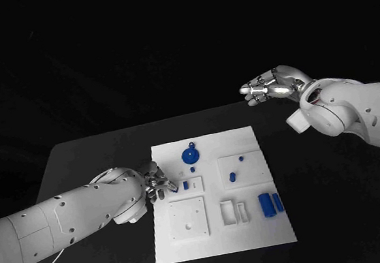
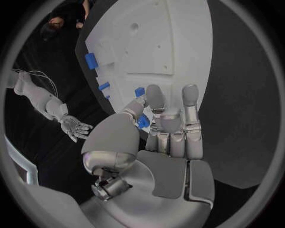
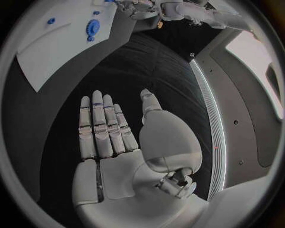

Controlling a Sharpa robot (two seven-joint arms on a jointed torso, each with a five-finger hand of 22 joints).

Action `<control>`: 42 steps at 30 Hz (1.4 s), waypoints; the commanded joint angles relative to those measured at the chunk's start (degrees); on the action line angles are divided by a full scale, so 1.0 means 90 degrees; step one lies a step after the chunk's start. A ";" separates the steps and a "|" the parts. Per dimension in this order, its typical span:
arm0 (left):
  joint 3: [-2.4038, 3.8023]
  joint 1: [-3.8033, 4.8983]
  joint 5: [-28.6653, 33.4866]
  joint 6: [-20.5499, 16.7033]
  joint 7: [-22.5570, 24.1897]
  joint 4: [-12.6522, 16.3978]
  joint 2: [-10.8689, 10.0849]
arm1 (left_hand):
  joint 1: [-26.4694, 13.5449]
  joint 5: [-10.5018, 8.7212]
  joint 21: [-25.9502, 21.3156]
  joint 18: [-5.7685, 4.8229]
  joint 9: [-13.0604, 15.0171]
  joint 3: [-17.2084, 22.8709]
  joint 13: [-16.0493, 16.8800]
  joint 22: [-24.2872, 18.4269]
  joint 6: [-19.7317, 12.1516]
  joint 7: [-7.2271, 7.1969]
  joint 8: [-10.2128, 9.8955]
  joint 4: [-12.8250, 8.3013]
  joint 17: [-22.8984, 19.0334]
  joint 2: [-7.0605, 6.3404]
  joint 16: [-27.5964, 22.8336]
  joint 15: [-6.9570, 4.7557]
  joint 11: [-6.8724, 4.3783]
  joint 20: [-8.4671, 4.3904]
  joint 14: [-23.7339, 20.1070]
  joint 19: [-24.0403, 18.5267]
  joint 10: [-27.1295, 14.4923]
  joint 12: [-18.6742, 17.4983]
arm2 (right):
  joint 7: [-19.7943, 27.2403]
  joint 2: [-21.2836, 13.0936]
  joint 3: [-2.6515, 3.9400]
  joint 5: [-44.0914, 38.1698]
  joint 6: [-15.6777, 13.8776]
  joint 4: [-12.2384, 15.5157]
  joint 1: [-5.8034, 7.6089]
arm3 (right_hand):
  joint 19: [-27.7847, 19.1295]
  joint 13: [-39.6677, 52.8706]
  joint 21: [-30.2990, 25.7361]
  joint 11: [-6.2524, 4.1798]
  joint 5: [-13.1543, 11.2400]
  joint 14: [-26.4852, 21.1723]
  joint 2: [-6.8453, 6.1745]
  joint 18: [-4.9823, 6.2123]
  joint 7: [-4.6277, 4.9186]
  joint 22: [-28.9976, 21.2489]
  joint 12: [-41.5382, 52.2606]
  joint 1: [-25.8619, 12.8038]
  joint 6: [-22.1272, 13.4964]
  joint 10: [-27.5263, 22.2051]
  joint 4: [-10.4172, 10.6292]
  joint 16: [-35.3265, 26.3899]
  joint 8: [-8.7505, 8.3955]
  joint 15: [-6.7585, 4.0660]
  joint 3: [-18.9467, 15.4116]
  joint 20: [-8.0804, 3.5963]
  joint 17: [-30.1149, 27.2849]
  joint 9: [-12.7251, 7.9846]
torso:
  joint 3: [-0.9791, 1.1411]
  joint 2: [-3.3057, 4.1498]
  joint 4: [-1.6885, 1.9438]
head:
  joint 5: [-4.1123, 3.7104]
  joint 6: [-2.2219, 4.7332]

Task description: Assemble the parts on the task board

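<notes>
Black table is carrying the white board in the middle; blue pieces are lying scattered on the board, round disc near the far edge, two cylinders near the right edge; left hand is sitting at the board's left edge, pinching a small blue piece between thumb and finger; right hand is hovering beyond the board's far right corner, fingers straight and apart, holding nothing.

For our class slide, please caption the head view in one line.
Left hand at the white board's edge among blue parts; right hand raised, open, beyond it.
</notes>
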 commanded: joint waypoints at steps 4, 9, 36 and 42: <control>-0.0021 -0.0038 0.0128 -0.0297 0.0082 0.0039 0.0013 | -0.0134 0.0079 0.0037 0.0025 -0.0006 0.0064 0.0011 0.0127 0.1610 -0.0704 0.0005 -0.0077 0.0018 0.0052 0.0044 -0.0036 -0.0257 0.0013 0.0006 -0.0034 0.0107 0.0035 | 0.0052 0.0008 0.0003 0.0004 0.0108 -0.0004 -0.0010 | -0.0056 -0.0005 -0.0002 -0.0008 0.0023 -0.0048 0.0013 -0.0048 0.0016 -0.0010 -0.0020 -0.0020 -0.0026 -0.0055 0.0032 -0.0033 -0.0005 -0.0011 -0.0002 0.0004 -0.0010 -0.0010 | -0.0001 0.0002 -0.0004 | 0.0016 0.0012; -0.0021 -0.0040 0.0162 -0.0277 0.0007 0.0031 0.0014 | -0.0209 0.0058 0.0058 0.0021 0.0000 0.0106 0.0013 0.0128 0.1608 -0.0706 0.0006 -0.0121 0.0026 0.0101 0.0050 -0.0040 -0.0261 0.0007 0.0006 -0.0038 0.0107 0.0033 | 0.0050 0.0007 0.0003 0.0004 0.0106 -0.0009 -0.0013 | -0.0056 -0.0005 -0.0002 -0.0008 0.0023 -0.0048 0.0013 -0.0048 0.0016 -0.0010 -0.0020 -0.0020 -0.0026 -0.0055 0.0032 -0.0033 -0.0005 -0.0011 -0.0002 0.0004 -0.0010 -0.0010 | 0.0001 -0.0005 -0.0006 | 0.0025 0.0007; -0.0022 -0.0041 0.0050 -0.0029 -0.0234 -0.0027 -0.0002 | -0.0227 0.0024 0.0081 0.0021 0.0007 0.0117 0.0017 0.0127 0.1596 -0.0707 0.0004 -0.0166 0.0035 0.0136 0.0059 -0.0046 -0.0273 0.0002 0.0005 -0.0049 0.0107 0.0031 | 0.0046 0.0003 0.0003 0.0003 0.0113 -0.0016 -0.0023 | -0.0057 -0.0006 -0.0002 -0.0009 0.0025 -0.0050 0.0015 -0.0048 0.0015 -0.0010 -0.0020 -0.0020 -0.0015 -0.0055 0.0036 -0.0033 -0.0004 -0.0010 -0.0009 0.0004 -0.0009 -0.0009 | 0.0004 0.0000 -0.0007 | 0.0011 -0.0022; -0.0021 -0.0041 0.0024 -0.0005 -0.0252 -0.0036 -0.0008 | -0.0221 0.0031 0.0087 0.0022 0.0009 0.0122 0.0018 0.0128 0.1597 -0.0707 0.0005 -0.0180 0.0048 0.0140 0.0067 -0.0047 -0.0274 0.0001 0.0006 -0.0052 0.0106 0.0028 | 0.0049 0.0004 0.0003 0.0003 0.0114 -0.0016 -0.0025 | -0.0057 -0.0005 -0.0002 -0.0009 0.0028 -0.0051 0.0016 -0.0048 0.0016 -0.0010 -0.0019 -0.0019 -0.0013 -0.0056 0.0034 -0.0033 -0.0004 -0.0010 -0.0010 0.0003 -0.0009 -0.0009 | 0.0006 0.0003 -0.0010 | 0.0010 -0.0024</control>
